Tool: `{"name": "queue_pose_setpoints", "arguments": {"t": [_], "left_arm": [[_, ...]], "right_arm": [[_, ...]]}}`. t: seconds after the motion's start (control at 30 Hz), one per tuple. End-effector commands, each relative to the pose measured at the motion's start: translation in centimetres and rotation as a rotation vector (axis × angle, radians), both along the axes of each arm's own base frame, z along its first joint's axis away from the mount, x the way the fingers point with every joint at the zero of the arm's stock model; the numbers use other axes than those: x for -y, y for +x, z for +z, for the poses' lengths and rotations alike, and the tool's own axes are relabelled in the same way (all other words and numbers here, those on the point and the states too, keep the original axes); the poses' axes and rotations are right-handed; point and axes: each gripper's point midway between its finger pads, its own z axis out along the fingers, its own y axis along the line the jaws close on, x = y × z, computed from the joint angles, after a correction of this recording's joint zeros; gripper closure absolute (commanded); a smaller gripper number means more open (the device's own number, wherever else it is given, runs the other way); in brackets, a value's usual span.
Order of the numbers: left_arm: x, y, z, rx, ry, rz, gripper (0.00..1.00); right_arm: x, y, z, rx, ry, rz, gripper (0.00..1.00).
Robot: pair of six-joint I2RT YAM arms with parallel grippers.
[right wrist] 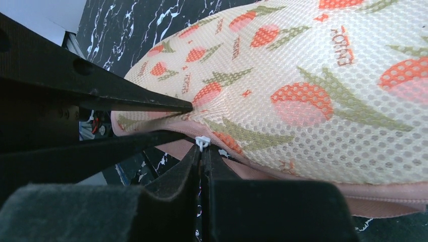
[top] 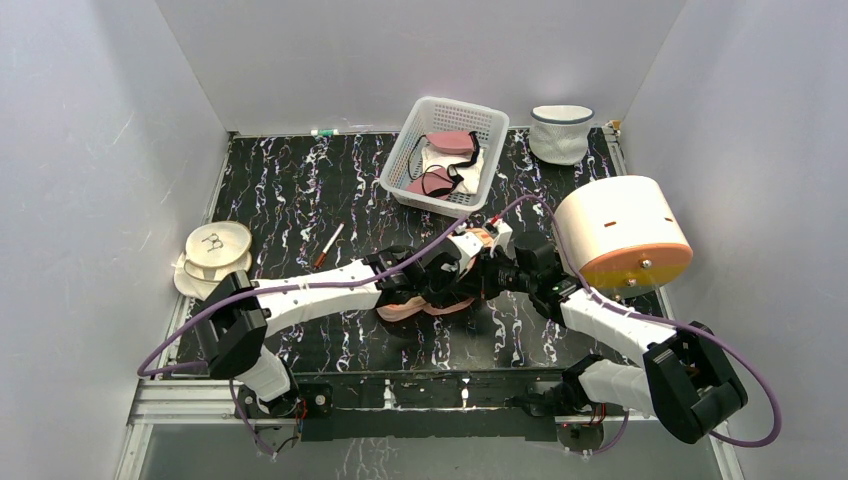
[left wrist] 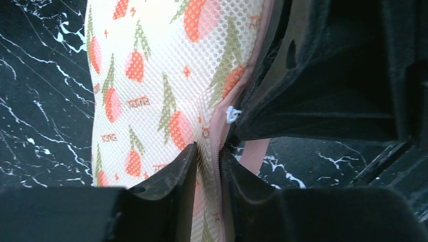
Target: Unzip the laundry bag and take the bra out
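Laundry bag (top: 402, 310) nr front edge of counter (top: 300, 190), zip looks shut; your left fingers (left wrist: 171, 181) pinch its seam, right fingers (right wrist: 176, 176) clamp the zip pull (right wrist: 203, 142); unzip + bra removal left.

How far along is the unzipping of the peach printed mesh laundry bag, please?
Done: both grippers are placed. In hand: the left gripper pinches the peach printed mesh laundry bag at its zip seam; the right gripper is shut on the small white zip pull. Remaining: the zip looks closed, and no bra shows yet.
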Motion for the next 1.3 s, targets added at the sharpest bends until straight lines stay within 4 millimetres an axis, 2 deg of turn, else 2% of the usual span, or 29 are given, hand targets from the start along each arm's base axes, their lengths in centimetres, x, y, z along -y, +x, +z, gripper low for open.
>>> {"name": "queue_pose_setpoints", "arguments": {"t": [0.0,0.13,0.3,0.5,0.57,0.7,0.83,1.07,1.13,1.27], "left_arm": [[-2.1,0.4,0.8,0.053,0.042,0.046,0.85],[-3.4,0.3,1.2,0.071,0.055,0.066,0.93],[-5.0,-0.1,1.4,0.082,0.081,0.085,0.99],[-7.2,-0.5,1.5,0.1,0.11,0.116,1.0],[-7.9,-0.7,0.8,0.095,0.137,0.124,1.0],[-8.6,-0.9,1.1,0.104,0.136,0.136,0.99],[-7.7,-0.8,1.4,0.096,0.113,0.116,0.87],[-3.2,-0.7,2.1,0.047,0.026,0.02,0.49],[-1.9,-0.4,2.5,0.048,-0.003,0.003,0.43],[0.1,0.1,2.6,0.041,-0.032,-0.024,0.4]], "right_arm": [[-0.4,0.8,1.9,0.083,0.04,-0.004,1.0],[0.0,1.2,1.5,0.08,0.009,-0.037,1.0],[1.2,2.0,0.5,0.072,-0.066,-0.103,1.0],[3.0,3.0,0.2,0.093,-0.139,-0.196,1.0],[3.4,3.3,0.3,0.105,-0.156,-0.212,1.0],[3.4,3.4,0.4,0.11,-0.167,-0.199,1.0],[2.0,2.5,1.0,0.103,-0.113,-0.107,1.0],[0.4,1.2,1.9,0.107,-0.025,-0.007,1.0],[0.2,0.9,2.1,0.107,-0.01,0.014,1.0],[-0.2,0.2,2.3,0.104,0.018,0.042,1.0]]}}
